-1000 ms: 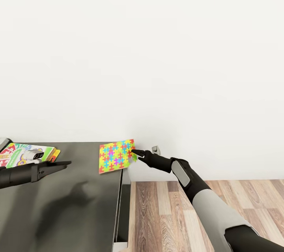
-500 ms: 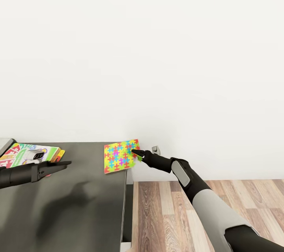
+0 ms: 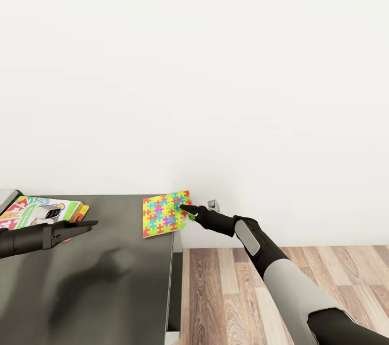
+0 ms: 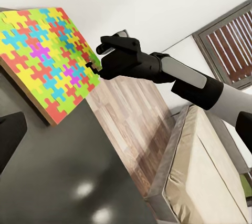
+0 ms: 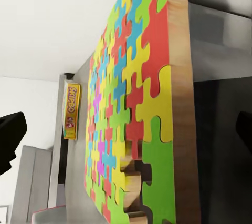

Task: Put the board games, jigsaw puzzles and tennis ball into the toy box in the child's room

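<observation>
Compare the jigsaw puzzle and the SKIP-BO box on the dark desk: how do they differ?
The jigsaw puzzle is a square of interlocking coloured pieces; the SKIP-BO box is a printed rectangle. The puzzle overhangs the dark desk's corner by the right pincer; the box lies near the left pincer. Both are flat and lie on the desk.

jigsaw puzzle (image 3: 163, 213) on table (image 3: 108, 274) corner, board game (image 3: 38, 211) left

Bright even render, soft arm shadows on glossy table (image 3: 108, 280).
</observation>
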{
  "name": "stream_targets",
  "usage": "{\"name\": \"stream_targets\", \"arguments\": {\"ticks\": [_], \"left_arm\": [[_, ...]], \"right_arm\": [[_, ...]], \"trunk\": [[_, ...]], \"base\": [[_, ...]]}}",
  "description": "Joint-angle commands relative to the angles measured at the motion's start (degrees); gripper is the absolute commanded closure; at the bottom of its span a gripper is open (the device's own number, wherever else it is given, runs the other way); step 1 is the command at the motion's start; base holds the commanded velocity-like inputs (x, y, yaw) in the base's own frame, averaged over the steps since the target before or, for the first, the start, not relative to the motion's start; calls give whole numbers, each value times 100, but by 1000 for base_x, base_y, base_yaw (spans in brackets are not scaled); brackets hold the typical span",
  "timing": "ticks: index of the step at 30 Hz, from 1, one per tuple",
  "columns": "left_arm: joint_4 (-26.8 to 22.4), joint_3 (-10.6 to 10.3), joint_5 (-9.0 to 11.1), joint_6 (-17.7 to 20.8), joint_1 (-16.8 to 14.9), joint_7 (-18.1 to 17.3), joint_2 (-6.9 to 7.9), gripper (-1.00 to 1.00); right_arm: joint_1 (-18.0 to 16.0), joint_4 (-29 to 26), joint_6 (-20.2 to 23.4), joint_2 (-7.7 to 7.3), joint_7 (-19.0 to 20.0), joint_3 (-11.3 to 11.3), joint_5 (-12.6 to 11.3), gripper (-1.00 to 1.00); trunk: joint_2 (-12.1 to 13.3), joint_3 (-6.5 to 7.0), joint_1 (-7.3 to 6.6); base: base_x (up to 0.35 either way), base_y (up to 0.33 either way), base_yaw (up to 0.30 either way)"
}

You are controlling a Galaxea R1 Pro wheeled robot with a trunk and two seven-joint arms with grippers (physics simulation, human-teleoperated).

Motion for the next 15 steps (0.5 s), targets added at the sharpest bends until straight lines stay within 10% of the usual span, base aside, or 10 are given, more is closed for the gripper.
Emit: {"name": "stream_targets", "arguments": {"ticks": [1, 8, 9, 15], "left_arm": [[-1, -1, -3, 61, -1, -22, 2, -100], [6, 6, -3, 61, -3, -22, 2, -100], [6, 6, -3, 63, -4, -22, 2, -100], [0, 81, -3, 307, -4, -22, 25, -100]], "right_arm": [[-3, -1, 35, 1, -7, 3, -35, -100], [-3, -1, 35, 3, -7, 9, -37, -100], [-3, -1, 35, 2, -7, 10, -37, 100], [-3, -1, 42, 1, -7, 8, -37, 100]], "trunk": [[-2, -4, 0], [-2, -4, 0], [-2, -4, 0], [-2, -4, 0]], "base": [[0, 0, 0], [0, 0, 0], [0, 0, 0], [0, 0, 0]]}}
